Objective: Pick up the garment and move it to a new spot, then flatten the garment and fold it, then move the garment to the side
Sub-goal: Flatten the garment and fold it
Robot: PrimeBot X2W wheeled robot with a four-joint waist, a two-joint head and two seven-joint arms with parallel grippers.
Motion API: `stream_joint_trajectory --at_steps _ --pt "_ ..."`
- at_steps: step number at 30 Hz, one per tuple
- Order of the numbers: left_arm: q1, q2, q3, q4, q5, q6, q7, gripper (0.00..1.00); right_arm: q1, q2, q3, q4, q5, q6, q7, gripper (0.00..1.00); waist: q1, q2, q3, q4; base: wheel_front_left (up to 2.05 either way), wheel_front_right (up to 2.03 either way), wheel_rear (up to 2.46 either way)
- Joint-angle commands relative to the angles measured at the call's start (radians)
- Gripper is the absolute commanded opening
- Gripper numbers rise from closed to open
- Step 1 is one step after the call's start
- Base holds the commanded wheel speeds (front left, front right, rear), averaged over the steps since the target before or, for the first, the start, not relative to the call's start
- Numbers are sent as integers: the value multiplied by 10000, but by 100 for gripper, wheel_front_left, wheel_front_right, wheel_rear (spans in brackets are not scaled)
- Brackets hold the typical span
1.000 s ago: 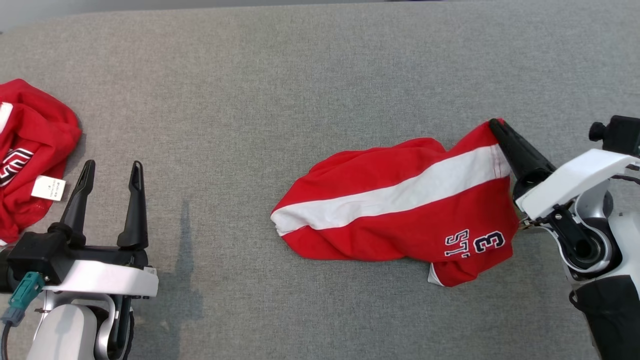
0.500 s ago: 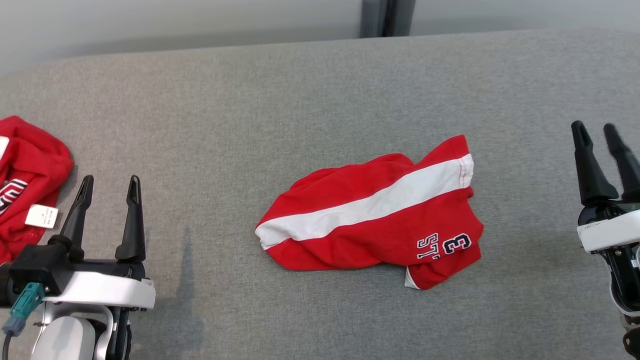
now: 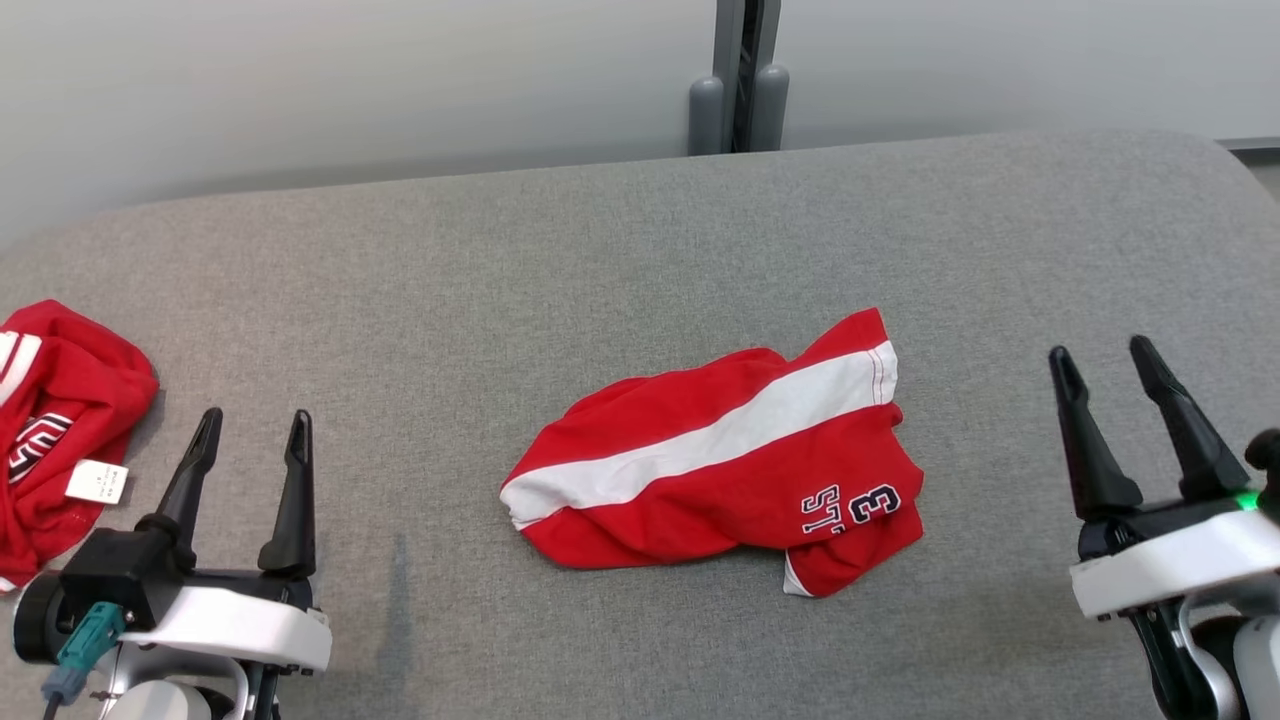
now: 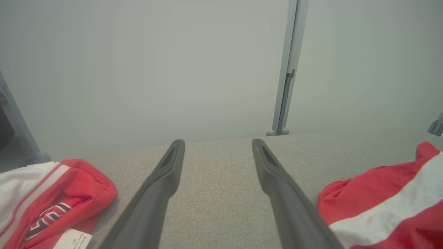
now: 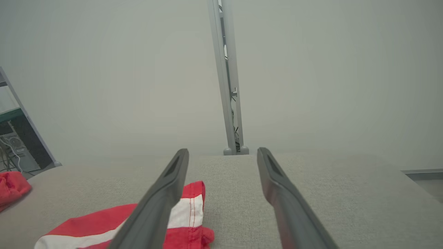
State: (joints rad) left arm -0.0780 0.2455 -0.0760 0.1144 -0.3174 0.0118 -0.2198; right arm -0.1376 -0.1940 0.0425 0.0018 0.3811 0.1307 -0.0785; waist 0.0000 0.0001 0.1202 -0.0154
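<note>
Grey table point(image 3: 640, 230): garment point(image 3: 720, 470) between spread left claw point(image 3: 256, 414), spread right claw point(image 3: 1099, 347); red shirt point(image 3: 60, 400) leftmost

The garment point(image 3: 715, 470) lies at mid-desk point(image 3: 500, 280), between the left gripper point(image 3: 256, 417) and the right gripper point(image 3: 1100, 350), apart from both. A second garment point(image 3: 60, 420) lies at the desk's left edge. A post point(image 3: 738, 75) stands behind the desk.

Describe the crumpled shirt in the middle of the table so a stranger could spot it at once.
On the wide grey padded table, look at the middle. The red garment lies crumpled there, a broad white stripe slanting across it. Unlike the other red garment at the table's left edge, which carries a white tag, it shows a dark "3" near its right end.
</note>
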Motion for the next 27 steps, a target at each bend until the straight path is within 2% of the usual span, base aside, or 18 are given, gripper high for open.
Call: stream_joint_trajectory --at_steps 1,12,16,18,20,21,27 --pt "71 25 12 -34 -31 68 27 100 145 63 -95 -115 -106 1 78 100 0 -1 -88 -9 0 0 0" --pt "282 87 -48 -292 -91 247 214 100 579 384 -362 -697 -513 1 505 100 0 -1 -90 8 0 0 0" --pt "64 12 -279 -340 -127 144 480 100 517 406 -360 -769 -512 1 596 100 0 -1 31 -19 0 0 0" --pt "-50 -24 -382 -366 -170 37 600 100 472 412 -341 -784 -510 1 604 100 0 -1 91 -35 0 0 0" --pt "-231 -113 -818 -186 -434 -359 1300 100 363 430 -251 -795 -493 1 677 100 0 -1 306 -125 0 0 0" --pt "-231 -113 -818 -186 -434 -359 1300 100 363 430 -251 -795 -493 1 677 100 0 -1 306 -125 0 0 0" --pt "-503 -287 -1559 372 -1354 -1058 2805 100 187 497 -110 -678 -474 1 644 100 0 -1 804 -415 0 0 0"
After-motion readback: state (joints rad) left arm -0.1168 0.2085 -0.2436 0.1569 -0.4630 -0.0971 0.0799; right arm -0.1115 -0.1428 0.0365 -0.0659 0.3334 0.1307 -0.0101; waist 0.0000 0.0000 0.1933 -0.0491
